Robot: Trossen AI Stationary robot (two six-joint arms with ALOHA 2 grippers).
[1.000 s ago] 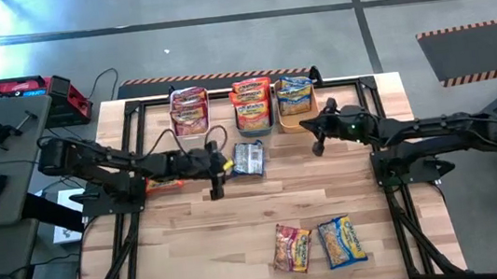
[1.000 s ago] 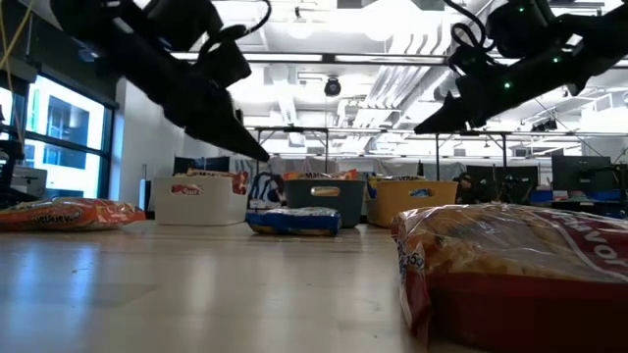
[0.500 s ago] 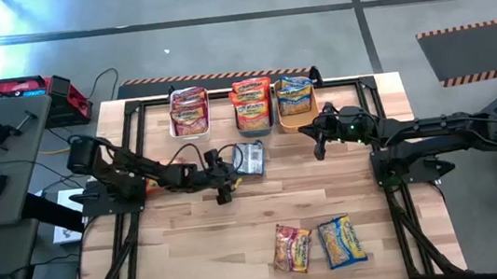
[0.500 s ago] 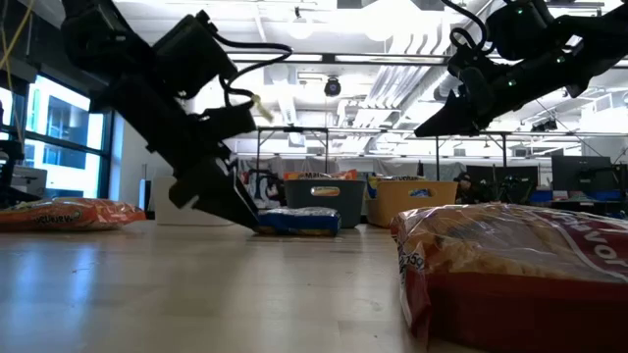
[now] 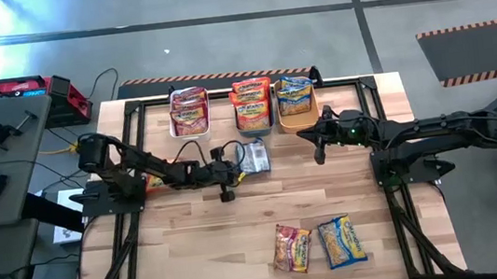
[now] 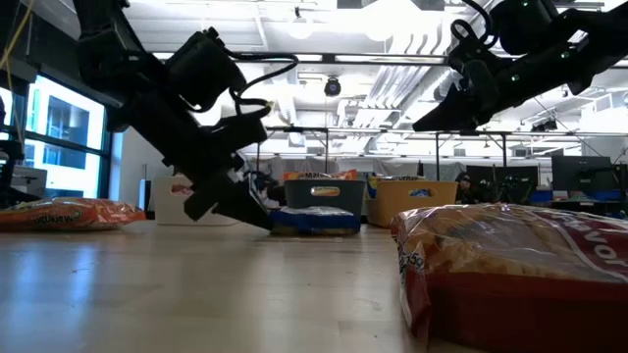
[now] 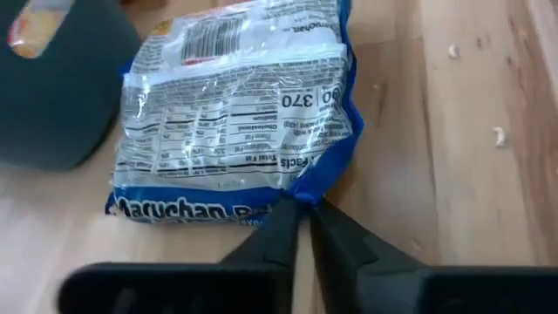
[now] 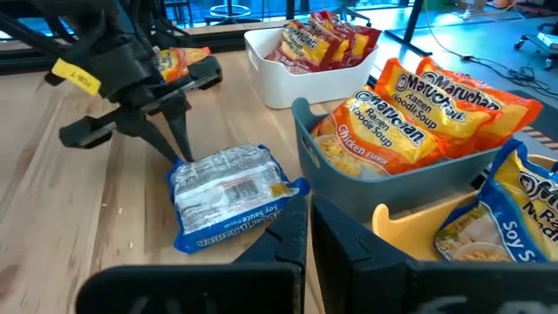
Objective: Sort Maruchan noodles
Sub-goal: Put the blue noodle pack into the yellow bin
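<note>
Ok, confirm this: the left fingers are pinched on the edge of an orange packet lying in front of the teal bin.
Wrong colour. The left wrist view shows the left gripper with its fingers pinched on the edge of a blue packet, lying back side up. It does lie on the table in front of the teal bin, as the right wrist view shows.

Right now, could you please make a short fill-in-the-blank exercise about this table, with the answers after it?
1. The left claw is pinching the edge of the ____-trimmed packet.
2. The white bin holds the ____ packets.
3. The orange packets lie in the ____ bin.
4. The right claw is ____ and holds nothing.

Answers: blue; pink-red; teal; shut
</note>
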